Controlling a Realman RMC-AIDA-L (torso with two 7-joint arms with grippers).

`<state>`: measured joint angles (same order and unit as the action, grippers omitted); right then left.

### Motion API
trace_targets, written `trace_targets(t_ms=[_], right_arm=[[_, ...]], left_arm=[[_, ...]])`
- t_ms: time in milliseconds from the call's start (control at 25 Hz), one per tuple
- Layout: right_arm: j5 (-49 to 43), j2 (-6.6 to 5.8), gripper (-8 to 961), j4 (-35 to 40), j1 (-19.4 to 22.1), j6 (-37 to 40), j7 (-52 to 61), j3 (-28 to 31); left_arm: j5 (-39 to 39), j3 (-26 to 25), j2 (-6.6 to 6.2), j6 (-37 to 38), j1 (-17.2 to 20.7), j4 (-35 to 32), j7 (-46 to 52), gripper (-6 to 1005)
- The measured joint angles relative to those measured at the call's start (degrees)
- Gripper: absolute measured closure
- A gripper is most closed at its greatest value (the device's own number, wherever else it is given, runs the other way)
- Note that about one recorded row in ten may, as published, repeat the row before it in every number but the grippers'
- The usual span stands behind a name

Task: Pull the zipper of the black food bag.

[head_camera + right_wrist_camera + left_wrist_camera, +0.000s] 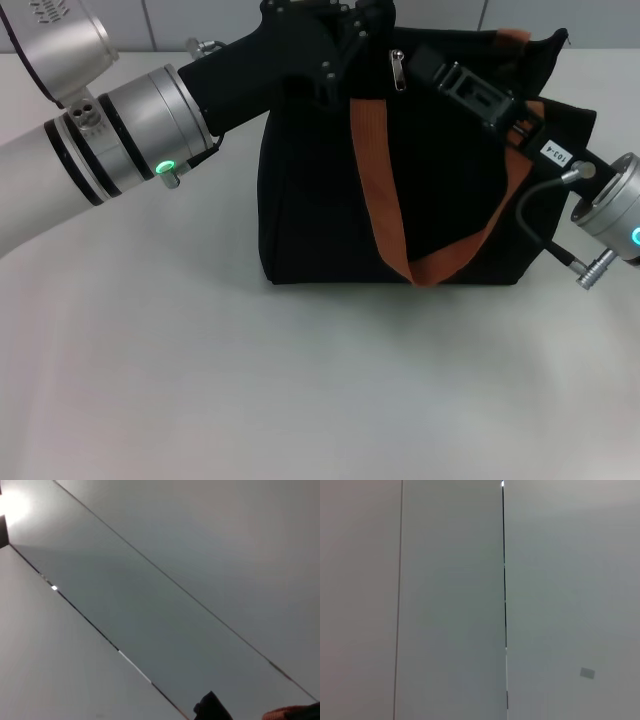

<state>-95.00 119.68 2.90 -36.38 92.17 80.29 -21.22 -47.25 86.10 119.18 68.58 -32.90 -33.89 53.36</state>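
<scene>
The black food bag [320, 210] stands in the middle of the white table in the head view. An orange-brown handle [380, 190] hangs down its front. The silver zipper [398, 70] pull hangs at the bag's upper edge. My left gripper [345, 40] reaches in from the left and sits against the bag's top, just left of the pull. From the right, my right gripper [430, 62] lies across the bag's top, just right of the pull. The right wrist view catches only a black corner of the bag [212, 711] and a strip of orange handle [292, 713].
The white table [300, 380] spreads out in front of the bag. A tiled wall runs behind it. A small metal fitting sticks out from my left arm. Both wrist views show mostly grey wall panels [450, 605].
</scene>
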Motion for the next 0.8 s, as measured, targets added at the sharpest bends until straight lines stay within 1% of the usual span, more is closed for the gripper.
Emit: trace_targets(t_ms=[200,560,800], right_arm=[[0.17,0.02,628,-0.51,0.02,-2.64,0.03,0.26],[-0.64,0.02,631,-1.14,-2.38,-2.76,0.17,-0.88],[-0.35,0.01,632,-0.97,-1.52,-3.08,0.37,-0.63]], left_arm=[[0.37,0.36,0.0,-0.02,0.17,-0.4,-0.01,964],[0.75,0.84,-0.01,-0.13,0.1,-0.73,-0.01,963],[0.78,0.83,0.0,-0.14,0.13,-0.76,-0.01,961]])
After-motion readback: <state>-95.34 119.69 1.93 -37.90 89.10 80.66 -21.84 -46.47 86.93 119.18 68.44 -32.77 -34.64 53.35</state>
